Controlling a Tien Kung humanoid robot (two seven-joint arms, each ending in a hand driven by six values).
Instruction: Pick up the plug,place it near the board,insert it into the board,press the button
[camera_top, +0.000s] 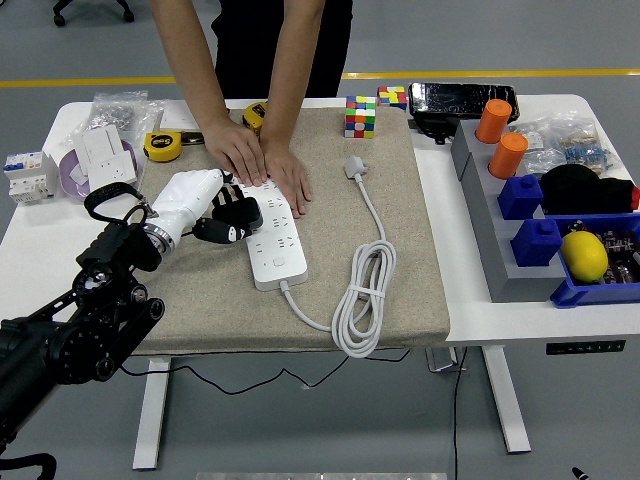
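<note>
We note a long white plastic power strip (270, 236) lying flat on the beige mat, its length running from the far side toward the near edge, socket rows facing up. Its far end is covered from view. A white cable (362, 300) leaves its near end, curves right into a coiled bundle, then runs up the mat to a white plug (355, 167), which lies loose, well apart from the strip, uninserted.

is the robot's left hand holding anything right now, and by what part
A black plug is held, between the thumb and fingers. The left hand rests at the power strip edge, the white plug lies untouched, and the person's hands press the strip's far end.
</note>
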